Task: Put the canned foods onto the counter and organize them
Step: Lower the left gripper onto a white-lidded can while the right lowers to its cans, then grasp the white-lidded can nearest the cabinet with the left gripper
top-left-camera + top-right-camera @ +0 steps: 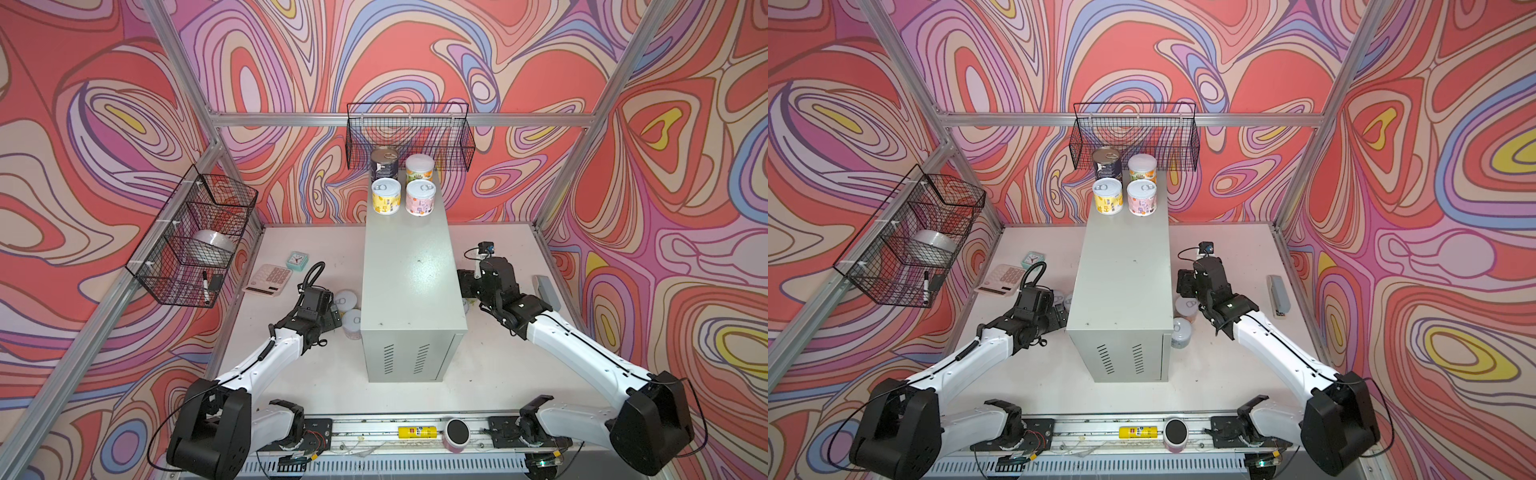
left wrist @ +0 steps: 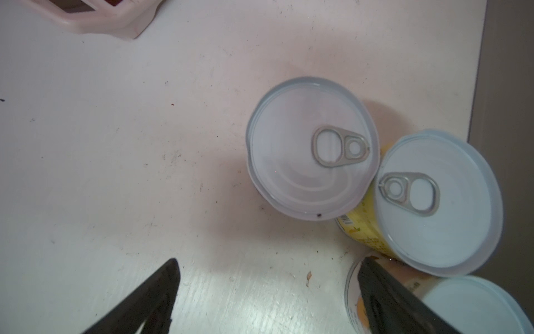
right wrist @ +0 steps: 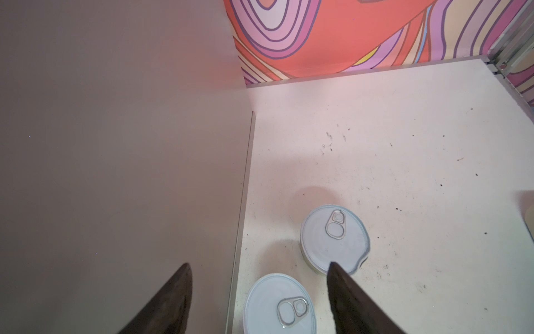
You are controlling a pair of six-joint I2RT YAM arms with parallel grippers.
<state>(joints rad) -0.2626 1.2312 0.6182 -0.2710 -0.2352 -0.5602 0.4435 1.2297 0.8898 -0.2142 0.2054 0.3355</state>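
**Four cans up, five on the white surface below**

Four cans [image 1: 386,195] stand in a two-by-two block at the far end of the grey cabinet surface [image 1: 409,282]. Three more cans [image 2: 312,150] stand on the white surface [image 2: 115,144] at its left side, beneath the left end effector [image 2: 268,260], spread and empty. Another two cans [image 3: 335,237] stand at its right side, under the right end effector [image 3: 259,263], also spread and empty.

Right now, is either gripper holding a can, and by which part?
Nothing is held. The left gripper stands open beside a can; the right gripper stands open above a can, not gripping it.
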